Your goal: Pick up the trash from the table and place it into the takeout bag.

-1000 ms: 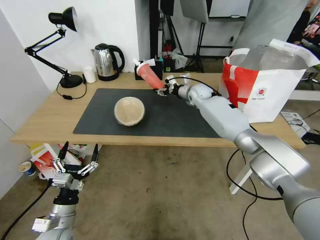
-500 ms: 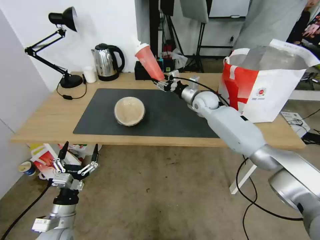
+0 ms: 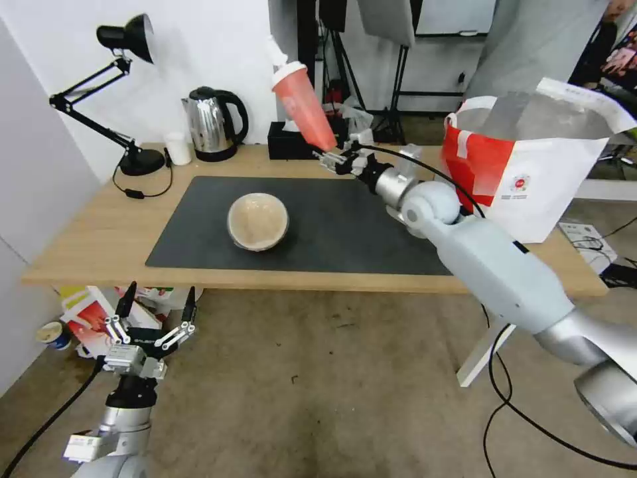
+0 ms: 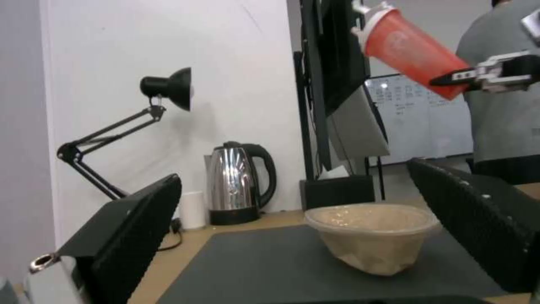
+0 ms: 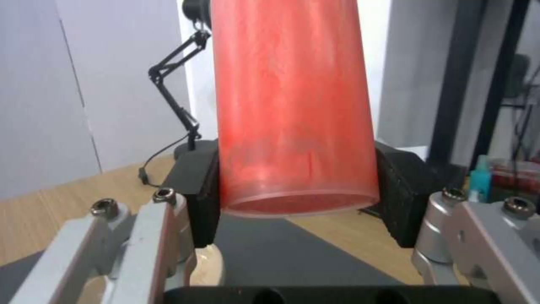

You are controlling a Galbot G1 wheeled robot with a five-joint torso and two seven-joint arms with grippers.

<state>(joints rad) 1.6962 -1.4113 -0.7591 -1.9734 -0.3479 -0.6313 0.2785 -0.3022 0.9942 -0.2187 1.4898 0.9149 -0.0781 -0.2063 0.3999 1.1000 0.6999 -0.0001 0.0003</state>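
Right gripper [image 3: 330,157] is clamped on the base of the drink cup [image 3: 304,106], black pads [image 5: 198,192] pressed to both sides, holding it clear above the far edge of the table [image 3: 86,245]. Cup leans with its white lid toward 11 o'clock. Judged light, thin-walled and smooth: a grip this low leaves the tall body free to swing, and a hard squeeze could buckle it; a hold nearer mid-body would be steadier.

Takeout bag [image 3: 531,186] stands open at 3 o'clock of the gripper, near the table's right end; its near rim and loop handles appear the main obstruction on the way in. Beige lidded bowl [image 3: 257,221] rests on the grey mat [image 3: 345,232] at 8 o'clock. Kettle [image 3: 212,123], black tissue box [image 3: 288,141] and desk lamp [image 3: 119,60] line the back edge.

Left gripper [image 3: 156,318] hangs parked in front of the table's front edge, above table height, fingers spread, empty
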